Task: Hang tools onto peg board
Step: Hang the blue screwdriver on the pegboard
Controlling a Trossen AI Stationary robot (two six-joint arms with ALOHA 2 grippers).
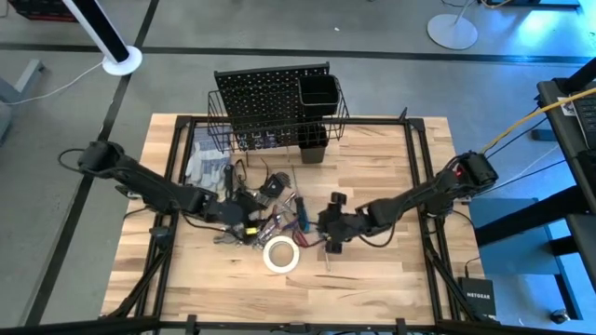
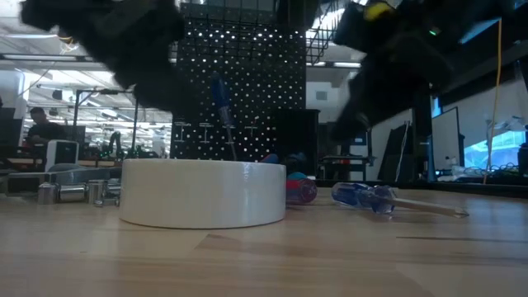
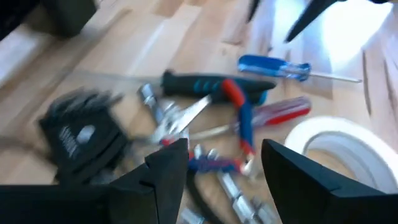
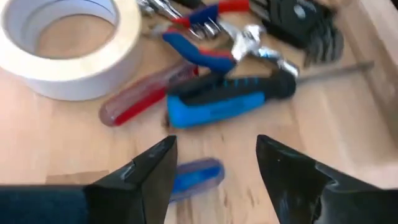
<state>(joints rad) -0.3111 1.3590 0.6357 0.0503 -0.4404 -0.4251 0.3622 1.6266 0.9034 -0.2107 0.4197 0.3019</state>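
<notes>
The table (image 1: 372, 270) was light wood, and it filled the middle of the high view. At the left of that view the left arm reached in toward the middle. The left gripper (image 1: 244, 221) hung over a pile of tools (image 1: 270, 209) just left of the middle. Its jaws were open and held nothing. In the left wrist view its two dark fingers (image 3: 168, 168) stood apart over red and blue pliers (image 3: 239, 121) and some silver metal bits.

A pair of grey gloves (image 1: 207, 166) lay to the upper left of the pile.

The peg board (image 1: 261, 107) stood at the top middle of the high view, black and full of small holes. A black wire basket (image 1: 223, 135) and a black square cup (image 1: 318, 91) hung on it.

A white tape roll (image 1: 280, 254) lay flat below the pile, just under the middle.

A blue-handled screwdriver (image 4: 196, 174) lay on the wood, low between the right fingers in the right wrist view. A red-handled screwdriver (image 4: 140, 96) lay near the tape roll.

The right arm came in from the right side. The right gripper (image 1: 328, 233) was just right of the pile, with its jaws open and empty.
</notes>
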